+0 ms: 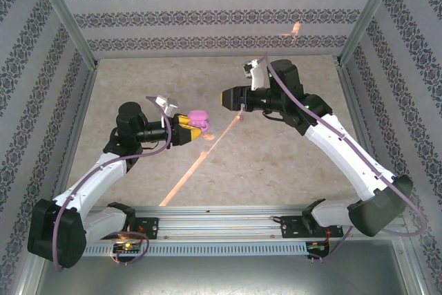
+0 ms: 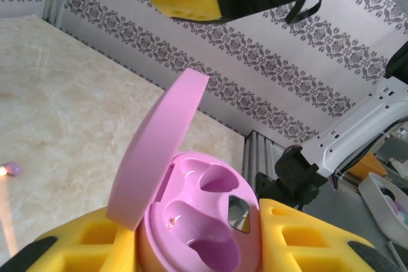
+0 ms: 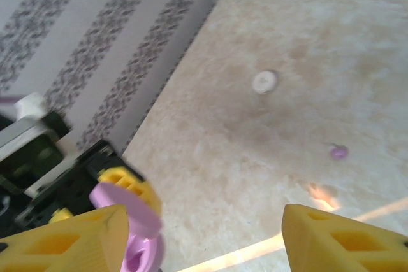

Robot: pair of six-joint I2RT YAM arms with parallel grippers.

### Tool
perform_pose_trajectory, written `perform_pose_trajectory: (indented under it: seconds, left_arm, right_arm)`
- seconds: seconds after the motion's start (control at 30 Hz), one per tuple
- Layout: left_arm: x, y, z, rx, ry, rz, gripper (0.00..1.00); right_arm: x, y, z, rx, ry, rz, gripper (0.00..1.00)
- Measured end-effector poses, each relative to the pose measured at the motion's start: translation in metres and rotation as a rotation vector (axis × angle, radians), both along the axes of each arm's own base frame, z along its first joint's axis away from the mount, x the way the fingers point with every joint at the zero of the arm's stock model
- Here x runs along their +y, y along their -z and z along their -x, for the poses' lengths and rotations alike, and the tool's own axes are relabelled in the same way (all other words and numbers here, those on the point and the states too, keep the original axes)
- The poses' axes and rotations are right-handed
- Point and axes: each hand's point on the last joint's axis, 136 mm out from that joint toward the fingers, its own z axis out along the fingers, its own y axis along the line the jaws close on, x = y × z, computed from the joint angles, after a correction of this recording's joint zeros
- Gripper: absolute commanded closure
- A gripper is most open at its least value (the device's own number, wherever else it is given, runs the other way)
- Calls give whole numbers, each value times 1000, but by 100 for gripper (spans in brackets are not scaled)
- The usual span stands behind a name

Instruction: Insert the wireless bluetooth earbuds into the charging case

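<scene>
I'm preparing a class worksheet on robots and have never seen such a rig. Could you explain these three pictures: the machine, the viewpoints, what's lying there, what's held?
Two robot arms are bolted at the near edge of a table. One picture looks down from above; the other two come from cameras on the wrists. The left gripper clamps the charging case, a pink clamshell with lid up and wells empty. The right gripper is open, holding nothing. On the table lie a tiny lilac earbud and a flat white disc.
</scene>
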Motion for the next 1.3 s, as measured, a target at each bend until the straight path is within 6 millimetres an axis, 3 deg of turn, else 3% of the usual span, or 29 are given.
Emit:
perform_pose_trajectory:
  seconds: [0.13,0.27,0.47,0.7,0.93,1.3]
  left_arm:
    - [1,-1,2,-10,-4,-5,75]
    - [4,0,3,-10,-12,-14,75]
    - [6,4,4,-8,-20,-31,75]
    - [7,7,6,-4,-18,-43,75]
    - [9,8,8,-16,-21,-53,75]
    - [10,12,8,-11,-21,-59,75]
  right_arm:
    - [-10,26,-23,133,115,6,43]
    - [-3,78,-42,315,190,38,46]
    - [22,157,-53,530,253,104,52]
    - [65,224,-65,682,299,159,60]
    - [75,262,-72,750,412,192,63]
    - [77,275,-93,742,522,181,65]
